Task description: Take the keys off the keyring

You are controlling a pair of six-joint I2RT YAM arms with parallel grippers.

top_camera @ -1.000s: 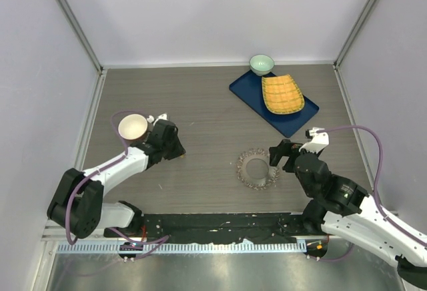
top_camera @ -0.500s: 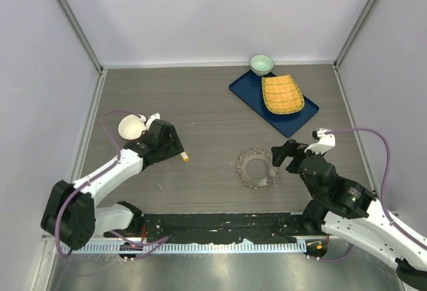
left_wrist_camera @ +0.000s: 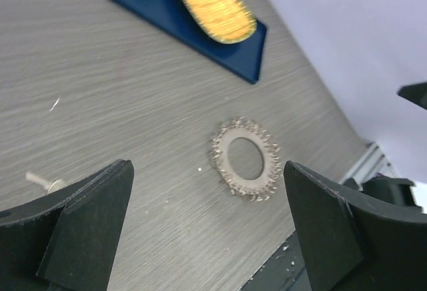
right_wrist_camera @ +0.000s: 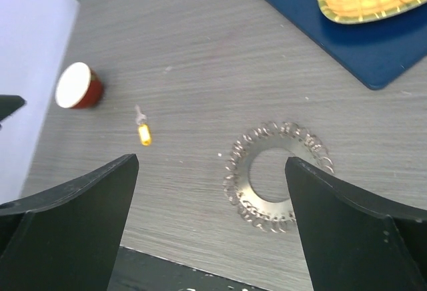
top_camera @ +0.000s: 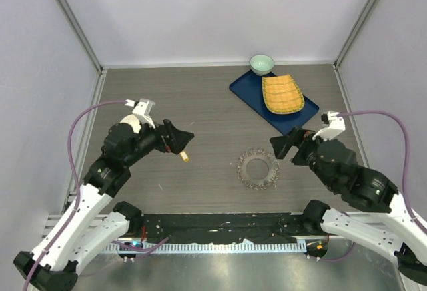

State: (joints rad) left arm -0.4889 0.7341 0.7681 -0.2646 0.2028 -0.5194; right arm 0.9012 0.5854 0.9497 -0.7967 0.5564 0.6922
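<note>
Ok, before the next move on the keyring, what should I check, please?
1. Left end effector open and empty: ok.
2. Right end effector open and empty: ok.
3. Clear glass plate with a beaded rim flat on the grey wood-grain table, clear of both arms: ok.
4. Small grey metal keys all off the ring: cannot tell.
5. Small yellow-tipped metal piece lying apart from the plate: ok.
6. Where the ring opens: cannot tell.
</note>
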